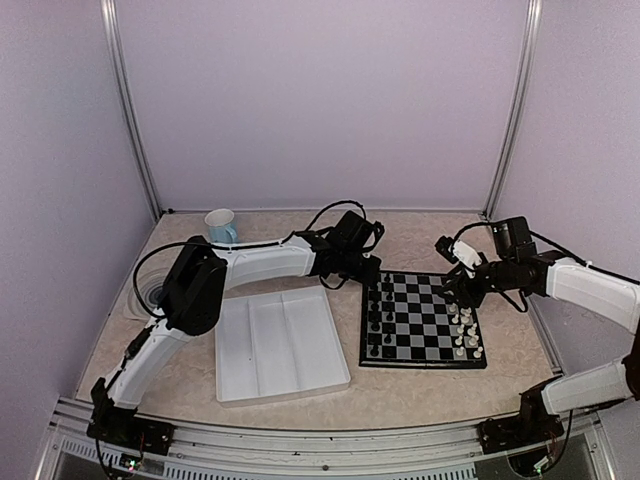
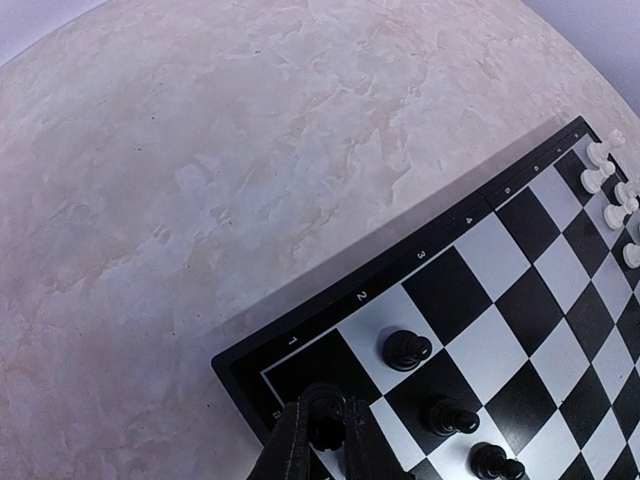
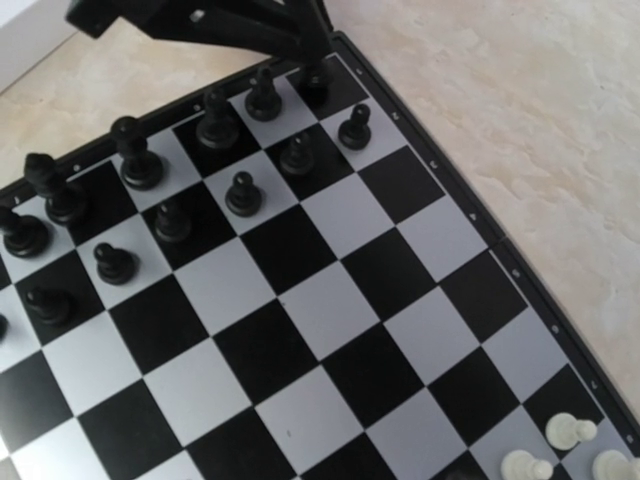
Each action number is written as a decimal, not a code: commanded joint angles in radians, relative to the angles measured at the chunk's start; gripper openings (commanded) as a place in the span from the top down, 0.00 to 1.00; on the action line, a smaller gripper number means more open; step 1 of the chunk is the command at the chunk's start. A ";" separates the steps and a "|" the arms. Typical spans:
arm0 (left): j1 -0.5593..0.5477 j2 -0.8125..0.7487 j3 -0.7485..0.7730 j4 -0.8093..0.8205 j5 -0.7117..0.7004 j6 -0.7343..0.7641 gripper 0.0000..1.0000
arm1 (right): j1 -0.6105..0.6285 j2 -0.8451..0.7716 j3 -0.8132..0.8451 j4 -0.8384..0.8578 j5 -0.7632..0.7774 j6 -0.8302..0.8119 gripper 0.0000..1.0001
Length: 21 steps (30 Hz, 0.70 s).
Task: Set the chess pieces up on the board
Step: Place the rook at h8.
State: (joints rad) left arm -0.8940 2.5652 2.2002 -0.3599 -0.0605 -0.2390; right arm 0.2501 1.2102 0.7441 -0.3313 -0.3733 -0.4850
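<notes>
The table point(image 1: 420, 395) carried the board point(image 1: 420, 325) between the two arms. The left fingers point(image 2: 298, 445) were at its far left corner, clenched on a black piece point(image 2: 327, 432) held upright over the corner square. The other black pieces point(image 3: 242, 192) stood in two rows beside it. The right fingers point(image 1: 455, 288) hung near the far right corner by the white pieces point(image 1: 465, 330); their state could not be told. The piece sat straight between the left fingers, so the left arm was nearer.
</notes>
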 commanded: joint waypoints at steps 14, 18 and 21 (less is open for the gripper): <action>0.020 0.047 0.030 0.018 0.051 -0.043 0.81 | -0.014 0.034 -0.002 0.010 -0.024 -0.006 0.46; 0.021 0.049 0.030 0.025 0.054 -0.050 0.82 | -0.014 0.037 -0.001 0.009 -0.025 -0.007 0.46; 0.021 0.051 0.030 0.035 0.086 -0.059 0.82 | -0.014 0.037 -0.002 0.009 -0.024 -0.007 0.46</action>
State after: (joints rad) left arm -0.8757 2.5916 2.2024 -0.3443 -0.0139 -0.2836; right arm 0.2501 1.2407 0.7441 -0.3305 -0.3847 -0.4858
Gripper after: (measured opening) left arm 0.182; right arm 0.545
